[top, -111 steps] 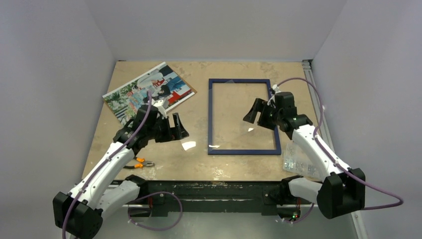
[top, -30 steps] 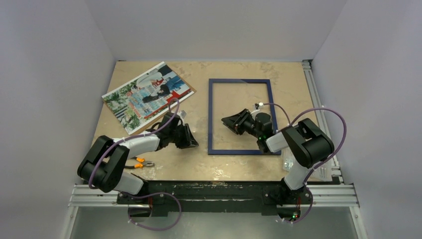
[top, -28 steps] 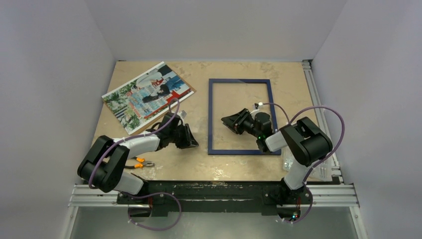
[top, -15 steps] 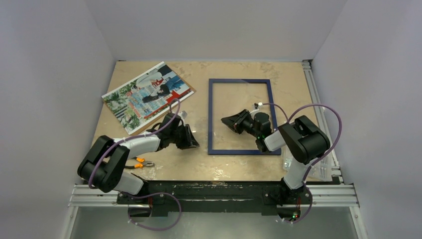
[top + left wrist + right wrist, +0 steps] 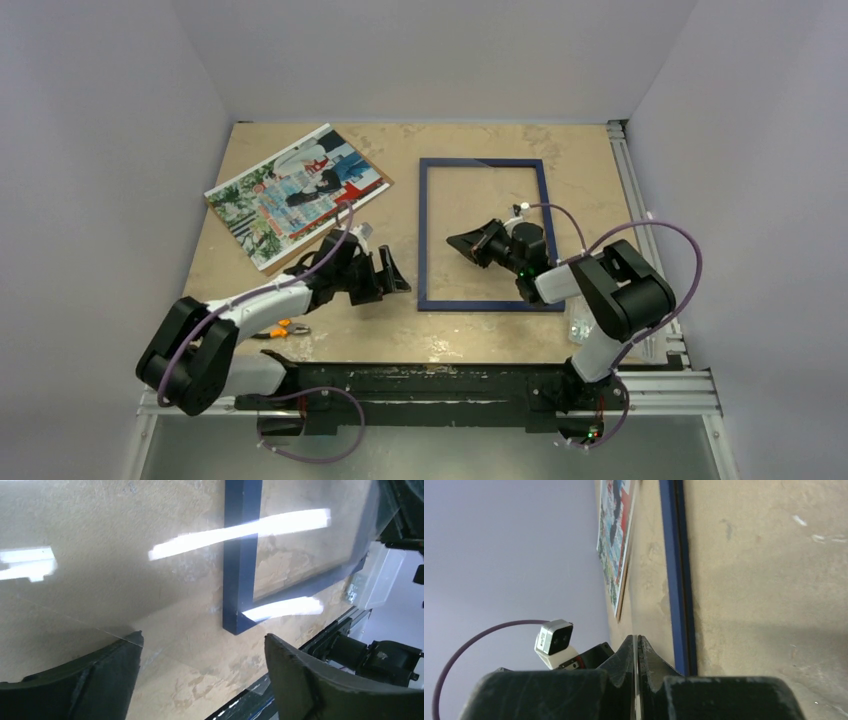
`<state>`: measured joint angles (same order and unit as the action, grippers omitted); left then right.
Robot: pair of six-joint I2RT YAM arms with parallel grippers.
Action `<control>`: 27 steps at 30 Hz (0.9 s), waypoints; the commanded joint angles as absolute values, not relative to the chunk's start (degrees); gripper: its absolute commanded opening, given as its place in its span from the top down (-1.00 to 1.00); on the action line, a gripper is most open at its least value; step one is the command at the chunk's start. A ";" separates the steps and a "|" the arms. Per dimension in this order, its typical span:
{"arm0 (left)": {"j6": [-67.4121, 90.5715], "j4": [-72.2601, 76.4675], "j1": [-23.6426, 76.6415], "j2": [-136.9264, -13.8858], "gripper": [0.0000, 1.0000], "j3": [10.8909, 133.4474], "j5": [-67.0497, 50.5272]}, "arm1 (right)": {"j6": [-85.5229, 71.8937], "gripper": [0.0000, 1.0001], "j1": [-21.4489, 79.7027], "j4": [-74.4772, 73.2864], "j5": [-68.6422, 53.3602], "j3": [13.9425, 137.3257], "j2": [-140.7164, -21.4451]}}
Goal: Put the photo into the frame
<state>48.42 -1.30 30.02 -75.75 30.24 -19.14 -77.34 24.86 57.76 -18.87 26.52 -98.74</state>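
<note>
The photo [image 5: 297,192] lies face up at the table's far left, and its edge shows in the right wrist view [image 5: 616,540]. The dark blue frame [image 5: 423,230] lies flat at centre right. A thin clear sheet [image 5: 200,540] carrying bright glare slants above the frame's near left corner [image 5: 241,555]. My left gripper [image 5: 393,272] stands open just left of the frame, its fingers [image 5: 201,637] apart with nothing between them. Over the frame's inside, my right gripper [image 5: 457,243] points left. Its jaws [image 5: 637,637] are shut on the clear sheet's thin edge, beside the frame's rail [image 5: 674,555].
A brown backing board [image 5: 378,192] peeks from under the photo. Orange-handled pliers [image 5: 282,328] lie near the front left edge. A clear plastic box [image 5: 583,325] sits at the front right. Walls close in the left, back and right sides.
My left gripper has opened and its arm has stretched slightly toward the frame. The right gripper has closed its jaws on the clear sheet. Photo and frame have not moved.
</note>
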 commanded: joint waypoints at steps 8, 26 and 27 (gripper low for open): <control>46.91 -10.12 30.12 -53.45 -1.00 30.50 -16.74 | -60.80 1.00 25.00 28.52 -15.93 38.31 -81.21; 41.17 -22.86 30.10 -48.75 -0.99 40.69 -17.01 | -35.17 1.00 23.35 -22.77 -10.83 69.78 -68.25; 40.75 -23.65 30.06 -49.70 -0.99 41.18 -17.12 | -34.15 1.00 23.03 -24.49 -10.73 70.98 -67.80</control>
